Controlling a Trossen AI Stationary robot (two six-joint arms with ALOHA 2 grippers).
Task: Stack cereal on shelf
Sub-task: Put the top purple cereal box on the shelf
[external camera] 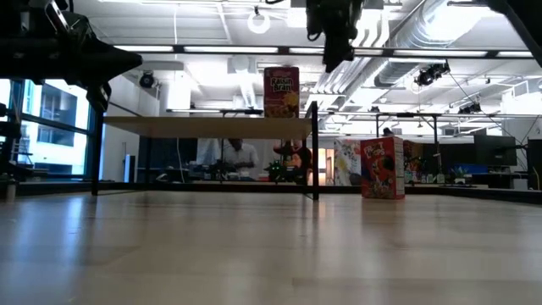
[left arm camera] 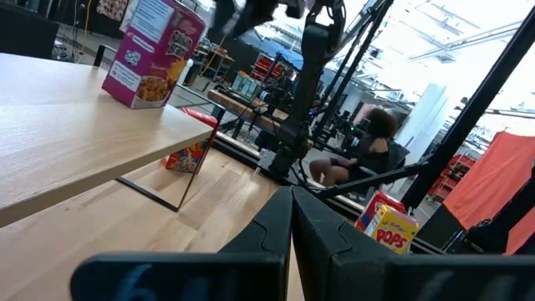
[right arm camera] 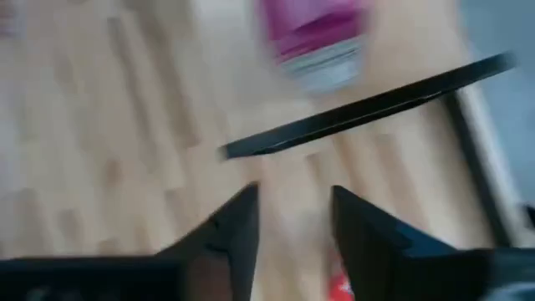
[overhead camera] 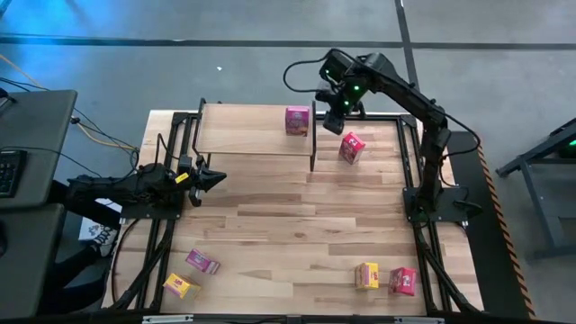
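The shelf [overhead camera: 247, 133], a light plank on thin black legs, stands at the table's far side. One pink cereal box [overhead camera: 297, 120] stands upright on its right end, also seen in the low view [external camera: 281, 91]. A second pink box [overhead camera: 352, 147] stands on the table just right of the shelf [external camera: 383, 168]. My right gripper [overhead camera: 335, 119] hovers open above the shelf's right end, between these two boxes, and touches nothing [right arm camera: 292, 217]. My left gripper [overhead camera: 212, 180] is shut and empty, off the shelf's near left corner [left arm camera: 291, 205].
Near the table's near edge lie a pink box [overhead camera: 202, 262] and a yellow box [overhead camera: 181, 286] on the left. A yellow box [overhead camera: 366, 275] and a pink box [overhead camera: 402, 281] stand on the right. Black frame rails [overhead camera: 416, 171] run along both table sides. A person sits beyond the table [left arm camera: 368, 146].
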